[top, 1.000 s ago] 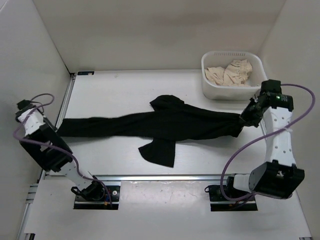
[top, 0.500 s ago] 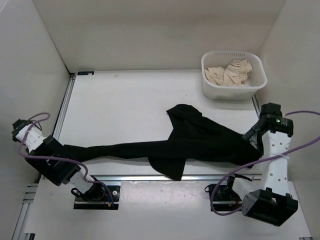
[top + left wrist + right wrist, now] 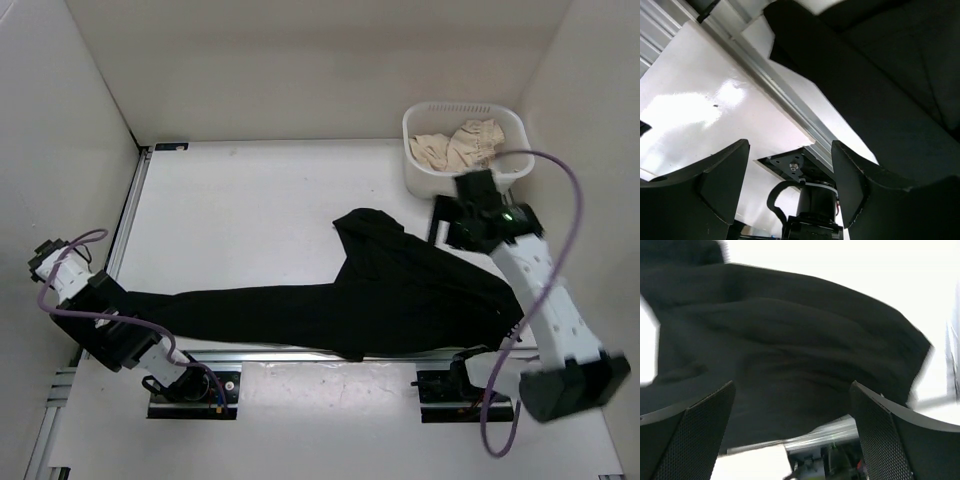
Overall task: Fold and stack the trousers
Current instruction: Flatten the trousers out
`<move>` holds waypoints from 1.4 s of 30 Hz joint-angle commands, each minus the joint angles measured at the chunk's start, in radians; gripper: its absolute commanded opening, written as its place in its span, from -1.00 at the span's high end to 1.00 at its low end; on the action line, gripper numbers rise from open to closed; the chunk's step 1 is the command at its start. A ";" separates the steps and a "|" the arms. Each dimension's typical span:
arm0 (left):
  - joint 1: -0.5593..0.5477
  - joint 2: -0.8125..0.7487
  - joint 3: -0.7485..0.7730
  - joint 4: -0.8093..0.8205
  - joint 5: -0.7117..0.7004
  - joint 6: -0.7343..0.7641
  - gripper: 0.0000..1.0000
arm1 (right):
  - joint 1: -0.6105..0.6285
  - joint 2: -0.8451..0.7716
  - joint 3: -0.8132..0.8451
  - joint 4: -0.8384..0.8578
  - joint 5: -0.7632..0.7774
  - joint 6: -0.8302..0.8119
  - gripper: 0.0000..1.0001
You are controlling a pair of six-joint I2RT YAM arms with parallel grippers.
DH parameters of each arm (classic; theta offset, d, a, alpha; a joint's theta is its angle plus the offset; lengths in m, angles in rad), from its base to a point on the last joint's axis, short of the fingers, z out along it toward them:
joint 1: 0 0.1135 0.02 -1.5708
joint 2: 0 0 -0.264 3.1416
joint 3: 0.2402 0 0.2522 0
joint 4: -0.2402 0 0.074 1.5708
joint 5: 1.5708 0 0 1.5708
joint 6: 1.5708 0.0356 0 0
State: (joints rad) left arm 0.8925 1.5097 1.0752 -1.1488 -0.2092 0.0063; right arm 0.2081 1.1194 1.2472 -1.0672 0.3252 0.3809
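1. We saw the black trousers [image 3: 400,300] lying along the near side of the counter [image 3: 250,200]. One long leg ran left toward the left arm. The wider part lay on the right, with a fold peaking toward the counter's middle.
2. Their near edge lay at the metal rail [image 3: 270,353] along the counter's front.
3. The left pincer [image 3: 790,144] stood wide, with nothing between its fingers [image 3: 865,190]. Trouser fabric lay just beside one of them.
4. The right pincer [image 3: 792,385] was wide too. It hung above the dark cloth and gripped nothing, though its wrist view was blurred.
5. A white basket [image 3: 420,180] sat in the far right corner, apart from the trousers, with a beige cloth [image 3: 460,145] inside.
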 commanded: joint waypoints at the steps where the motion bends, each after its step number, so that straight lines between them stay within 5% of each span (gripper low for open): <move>1: -0.050 -0.037 0.022 -0.008 0.021 -0.006 -0.56 | 0.196 0.259 0.092 0.203 -0.048 -0.114 -0.99; 9: -0.099 -0.046 0.072 -0.052 0.067 -0.006 -0.61 | 0.379 0.935 0.593 0.193 -0.101 -0.237 -0.99; 16: -0.144 -0.037 0.104 -0.072 0.099 -0.006 -0.63 | 0.395 1.192 0.781 0.176 0.011 -0.215 -0.95; 19: -0.182 -0.037 0.161 -0.081 0.117 -0.006 -0.63 | 0.395 1.206 0.793 0.165 -0.053 -0.215 -0.09; 20: -0.203 -0.037 0.181 -0.091 0.117 -0.006 -0.63 | 0.395 1.179 0.781 0.165 -0.078 -0.215 0.72; 21: -0.216 -0.037 0.221 -0.091 0.129 -0.006 -0.63 | 0.395 1.160 0.781 0.155 -0.090 -0.215 1.00; 24: -0.283 -0.016 0.308 -0.091 0.152 -0.006 -0.63 | 0.386 0.995 0.735 0.221 -0.158 -0.188 1.00; 29: -0.434 -0.006 0.422 -0.091 0.217 -0.006 -0.63 | 0.311 0.331 0.091 0.726 -0.184 0.025 1.00; 33: -0.694 0.050 0.433 -0.091 0.251 -0.006 -0.63 | 0.212 0.165 -0.110 0.684 -0.087 0.084 0.92; 35: -0.809 0.095 0.433 -0.080 0.251 -0.006 -0.63 | 0.223 0.218 -0.111 0.597 -0.196 0.037 0.27; 36: -0.869 0.148 0.451 -0.080 0.251 -0.006 -0.63 | 0.223 0.249 -0.095 0.548 -0.196 0.001 -0.63; 39: -1.088 0.271 0.550 -0.071 0.277 -0.006 -0.73 | 0.228 0.327 -0.029 0.368 -0.060 0.028 -0.99; 42: -1.260 0.389 0.707 -0.040 0.355 -0.006 -0.84 | 0.162 0.229 -0.072 0.346 -0.015 0.082 -0.99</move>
State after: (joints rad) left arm -0.2569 1.8683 1.6638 -1.2156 0.0528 0.0002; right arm 0.4232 1.4521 1.1915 -0.5758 0.2276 0.4099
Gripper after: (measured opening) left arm 0.912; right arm 0.994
